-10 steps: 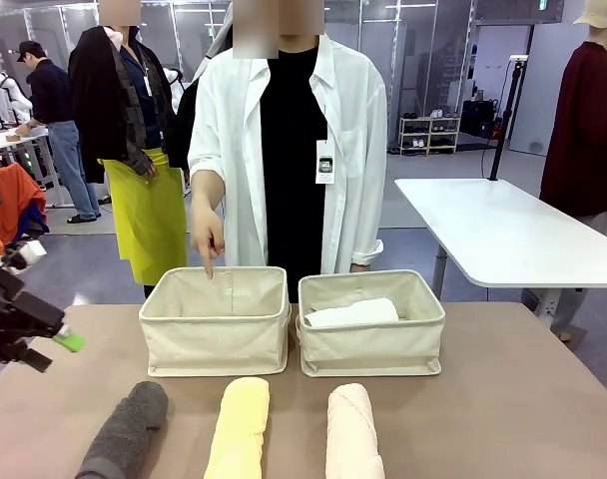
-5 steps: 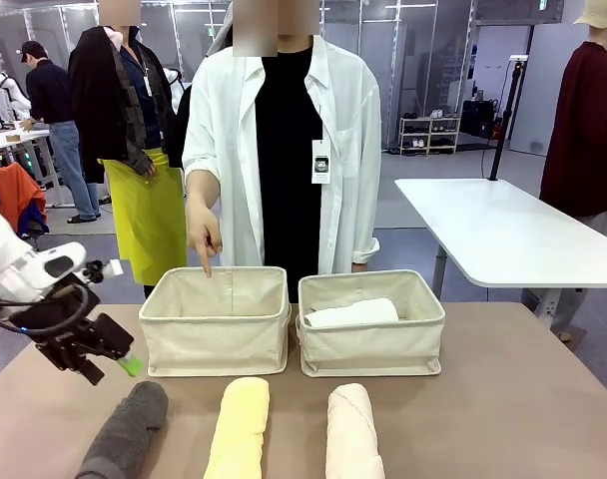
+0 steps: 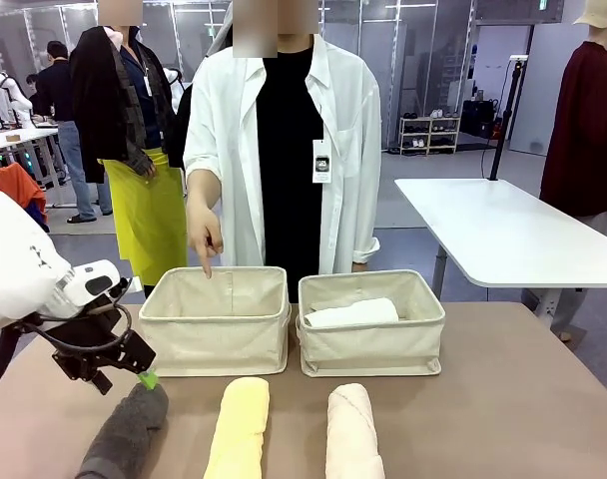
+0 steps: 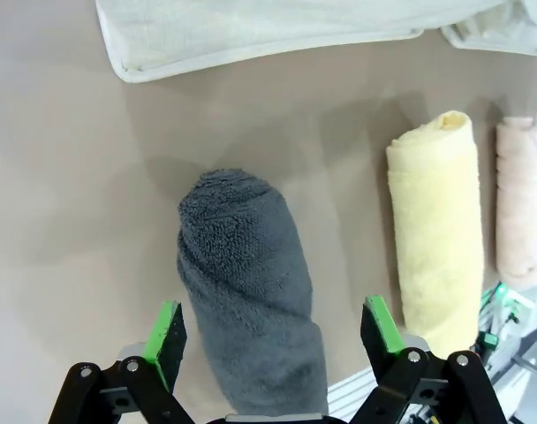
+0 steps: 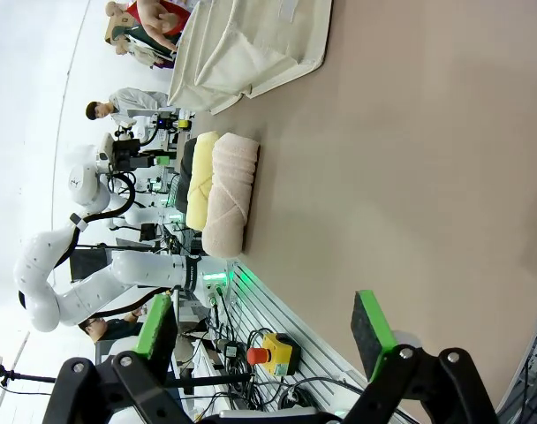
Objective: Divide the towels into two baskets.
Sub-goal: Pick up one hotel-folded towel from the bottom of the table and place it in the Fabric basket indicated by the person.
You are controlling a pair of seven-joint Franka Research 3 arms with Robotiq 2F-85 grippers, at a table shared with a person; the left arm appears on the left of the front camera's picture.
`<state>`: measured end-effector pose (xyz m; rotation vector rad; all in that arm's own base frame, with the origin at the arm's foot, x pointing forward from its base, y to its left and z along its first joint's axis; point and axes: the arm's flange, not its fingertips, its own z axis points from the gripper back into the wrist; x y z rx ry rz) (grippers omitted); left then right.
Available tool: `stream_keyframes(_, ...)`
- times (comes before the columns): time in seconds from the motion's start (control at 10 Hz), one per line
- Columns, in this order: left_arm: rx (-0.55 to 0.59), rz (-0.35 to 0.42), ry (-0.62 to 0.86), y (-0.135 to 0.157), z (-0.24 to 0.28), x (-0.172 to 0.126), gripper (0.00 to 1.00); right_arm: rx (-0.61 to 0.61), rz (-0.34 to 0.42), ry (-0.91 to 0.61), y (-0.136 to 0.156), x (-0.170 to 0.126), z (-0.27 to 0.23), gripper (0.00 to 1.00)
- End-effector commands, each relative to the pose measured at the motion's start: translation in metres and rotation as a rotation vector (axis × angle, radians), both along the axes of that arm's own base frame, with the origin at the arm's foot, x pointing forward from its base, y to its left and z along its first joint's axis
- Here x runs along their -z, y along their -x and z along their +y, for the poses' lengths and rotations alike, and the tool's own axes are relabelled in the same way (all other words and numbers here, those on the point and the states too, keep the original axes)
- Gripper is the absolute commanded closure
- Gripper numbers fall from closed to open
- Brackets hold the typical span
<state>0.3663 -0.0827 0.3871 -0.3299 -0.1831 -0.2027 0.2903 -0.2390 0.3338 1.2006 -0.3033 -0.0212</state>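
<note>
1. Left end effector [image 3: 124,377] hangs low over the near left part of the tabletop [image 3: 503,399], with its jaws spread wide and nothing clamped between them.
2. Seen from its own wrist, its two green pads [image 4: 167,329] stand on either side of the dark grey towel [image 4: 251,300], near the towel's closer end. One pad is just beside the cloth and the other is a little apart from it, and neither visibly presses into it.
3. Right end effector [image 5: 264,325] is likewise released, its jaws wide and empty. It hovers above bare tabletop, well apart from the towels.
4. That dark grey towel lies flat on the tabletop at the left end of the near row, with its length pointing toward the baskets.
5. A pale yellow towel [image 3: 239,427] lies in the middle of the row and a pale pink towel [image 3: 351,434] lies at the right. All three are roughly parallel, with strips of tabletop between them.
6. Behind the row, the left basket [image 3: 216,339] and the right basket [image 3: 371,349] stand side by side, almost touching.
7. Inside the right basket lies the white towel [image 3: 351,314], resting across it below the rim.
8. At the far side stands a person [image 3: 284,150] in a white shirt. One hand [image 3: 204,235] has its forefinger pointing down at the far rim of the left basket.
</note>
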Motion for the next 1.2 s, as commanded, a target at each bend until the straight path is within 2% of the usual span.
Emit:
stream_keyframes(0.0,-0.041,0.030,0.009,0.081,0.007,0.057,0.00,0.003,-0.010,0.001,0.002,-0.003,0.002,0.00)
stream_keyframes(0.2,-0.036,0.082,-0.015,0.082,0.011,0.070,0.00,0.003,-0.010,0.001,0.002,-0.003,0.002,0.00)
stream_keyframes(0.5,-0.015,0.108,-0.019,0.080,0.011,0.085,0.00,0.003,-0.010,0.001,0.002,-0.003,0.002,0.00)
stream_keyframes(0.6,-0.005,0.127,0.023,0.079,0.010,0.089,0.00,0.003,-0.010,0.001,0.002,-0.003,0.002,0.00)
stream_keyframes(0.7,0.018,0.185,0.074,0.078,0.008,0.092,0.00,0.003,-0.010,0.001,0.002,-0.003,0.002,0.00)
stream_keyframes(1.1,0.041,0.193,0.057,0.078,0.009,0.094,0.00,0.003,-0.010,0.001,0.002,-0.003,0.002,0.00)
